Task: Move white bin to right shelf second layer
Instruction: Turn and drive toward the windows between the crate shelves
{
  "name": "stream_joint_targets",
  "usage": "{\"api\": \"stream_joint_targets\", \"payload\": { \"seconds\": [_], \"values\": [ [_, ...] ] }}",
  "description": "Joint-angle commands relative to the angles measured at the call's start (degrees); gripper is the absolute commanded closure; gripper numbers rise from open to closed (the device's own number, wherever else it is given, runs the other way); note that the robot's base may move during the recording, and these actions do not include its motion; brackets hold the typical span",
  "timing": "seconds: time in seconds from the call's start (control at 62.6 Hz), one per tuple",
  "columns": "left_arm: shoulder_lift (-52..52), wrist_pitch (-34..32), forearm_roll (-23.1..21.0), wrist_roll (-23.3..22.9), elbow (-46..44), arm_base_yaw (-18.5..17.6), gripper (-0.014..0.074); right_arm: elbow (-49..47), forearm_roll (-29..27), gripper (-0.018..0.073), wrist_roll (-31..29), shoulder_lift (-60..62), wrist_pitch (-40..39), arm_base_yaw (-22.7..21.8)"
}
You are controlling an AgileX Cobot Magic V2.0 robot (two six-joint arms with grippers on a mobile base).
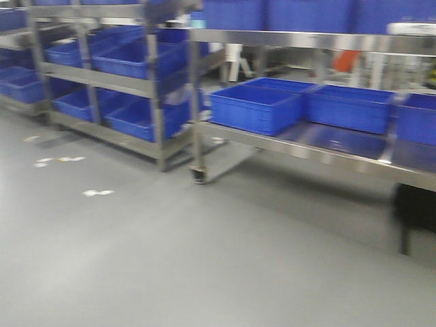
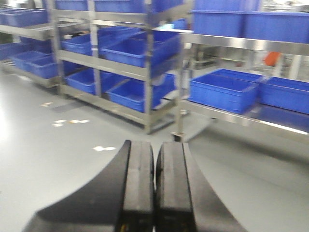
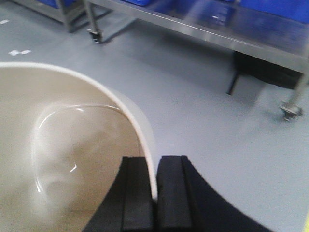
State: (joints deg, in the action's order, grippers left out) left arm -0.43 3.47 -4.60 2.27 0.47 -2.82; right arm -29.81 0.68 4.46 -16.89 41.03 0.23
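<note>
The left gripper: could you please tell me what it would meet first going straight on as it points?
Nothing close: the shut left gripper points across open grey floor towards the stainless-steel rack's corner post, beside blue plastic crates. That post would probably come first, though depth is unclear.

Crates [image 1: 255, 107] sit on the table [image 1: 294, 146], rack [image 1: 158, 102] leftward.

The white bin [image 3: 58, 159] is glossy cream plastic, smooth-walled, with soft highlights on its rounded base. The right hand [image 3: 155, 169] and left hand [image 2: 155, 154] have matt black fingers. The blue crates [image 1: 255, 105] are plastic with a low sheen. The racks [image 1: 157, 88] are dull brushed steel. At far right, the steel counter [image 1: 327, 139] mirrors the crates. The grey floor [image 1: 170, 259] is smooth and faintly shiny.
</note>
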Motion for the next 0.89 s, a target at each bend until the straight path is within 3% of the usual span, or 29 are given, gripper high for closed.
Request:
{"api": "stream_joint_targets", "payload": {
  "seconds": [0.0,0.878],
  "values": [
    [-0.87,-4.77,-0.3,-0.3,1.56,-0.16,0.0512,-1.61,0.38,0.0512,0.14,-0.56,-5.41,-0.28],
    [-0.87,-4.77,-0.3,-0.3,1.56,-0.16,0.0512,-1.61,0.38,0.0512,0.14,-0.56,-5.41,-0.28]
  ]
}}
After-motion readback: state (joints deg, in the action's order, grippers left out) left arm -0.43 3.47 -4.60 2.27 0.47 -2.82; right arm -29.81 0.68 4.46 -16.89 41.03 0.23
